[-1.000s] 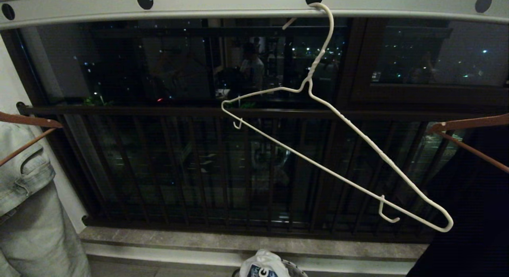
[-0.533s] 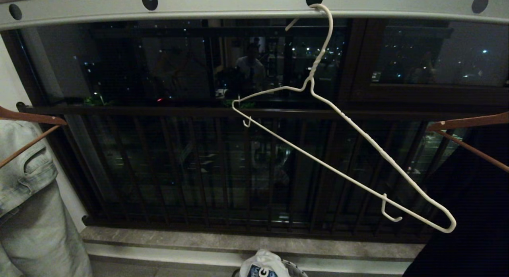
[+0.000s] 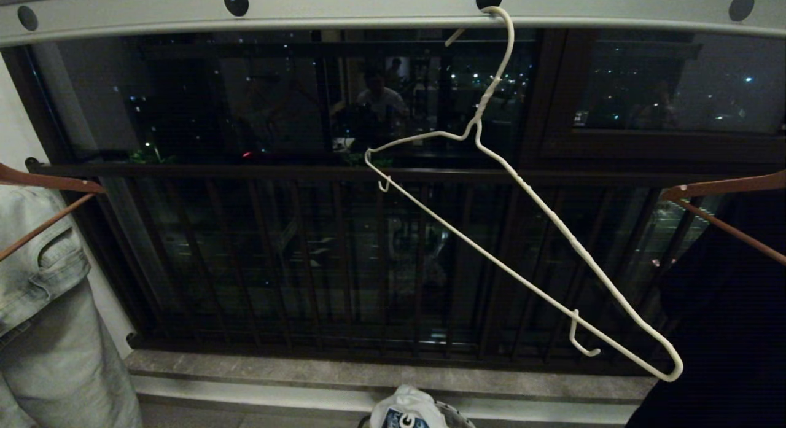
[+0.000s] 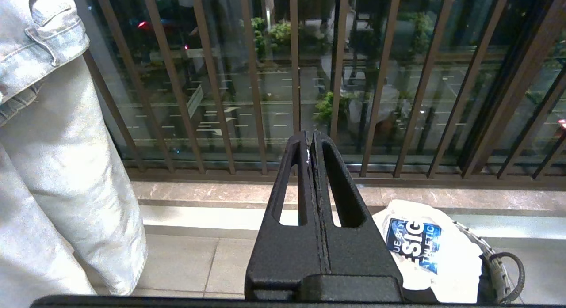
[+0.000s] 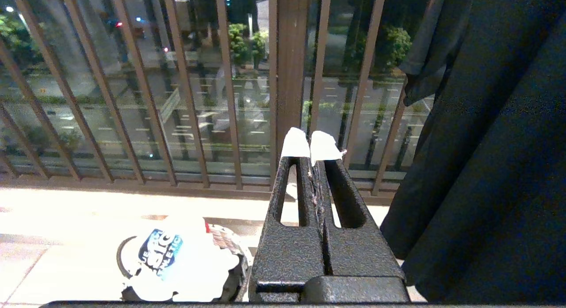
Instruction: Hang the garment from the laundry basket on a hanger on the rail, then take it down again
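Head view first: the hanger (image 3: pixel 522 244) hooks through a black hole in the rail (image 3: pixel 368 10) up top, and it's hanging badly askew. Its long bottom bar runs on a steep diagonal, the far-left end high by the window railing (image 3: pixel 245 170), the right end pointing down low toward the black garment (image 3: pixel 724 330). Bare wire, nothing draped on it.

Down at the bottom edge, the T-shirt (image 3: pixel 408 409) sits bunched in the laundry basket (image 3: pixel 457 422), blue logo facing up. From the left wrist view you see it better: T-shirt (image 4: pixel 424 250) heaped in the basket (image 4: pixel 499 268) on the floor, just in front of the stone sill (image 4: pixel 221 195).

Left gripper (image 4: pixel 311 142) has its fingers pressed together, holding nothing, aimed at the railing. Right gripper (image 5: pixel 311 149) likewise closed and empty, white-taped tips touching, black garment (image 5: pixel 486 166) hanging just beside it. Pale denim piece (image 3: pixel 43 305) hangs far left on a brown wooden hanger (image 3: pixel 49 185).
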You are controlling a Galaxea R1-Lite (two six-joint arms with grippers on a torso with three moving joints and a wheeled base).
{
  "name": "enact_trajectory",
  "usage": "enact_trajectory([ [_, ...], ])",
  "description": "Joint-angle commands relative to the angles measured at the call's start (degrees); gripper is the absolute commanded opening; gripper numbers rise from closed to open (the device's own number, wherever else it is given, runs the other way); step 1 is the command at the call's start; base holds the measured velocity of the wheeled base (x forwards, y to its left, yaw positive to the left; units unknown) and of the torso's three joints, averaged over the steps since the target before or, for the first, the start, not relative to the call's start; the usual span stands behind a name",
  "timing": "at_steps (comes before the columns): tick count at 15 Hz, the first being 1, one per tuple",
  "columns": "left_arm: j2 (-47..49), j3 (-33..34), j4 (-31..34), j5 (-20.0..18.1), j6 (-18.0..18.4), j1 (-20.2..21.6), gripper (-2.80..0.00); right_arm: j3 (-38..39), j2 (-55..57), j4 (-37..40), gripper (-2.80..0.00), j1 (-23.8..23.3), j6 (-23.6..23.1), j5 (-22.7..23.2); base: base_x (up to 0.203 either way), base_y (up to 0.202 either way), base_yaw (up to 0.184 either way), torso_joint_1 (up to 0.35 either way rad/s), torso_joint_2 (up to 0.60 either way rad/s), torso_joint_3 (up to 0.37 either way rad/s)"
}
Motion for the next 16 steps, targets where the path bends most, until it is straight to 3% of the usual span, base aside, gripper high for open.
enact_trajectory([
  [1,0.0,0.0,0.0,0.0,0.0,0.0,-2.8,0.0,0.1,0.0,-2.8,0.0,0.0,0.0,0.0,0.0,0.0,0.0,0.0,0.0],
  [16,0.0,0.0,0.0,0.0,0.0,0.0,-2.8,0.0,0.1,0.0,-2.8,0.0,0.2,-0.2,0.0,0.0,0.0,0.0,0.0,0.0],
])
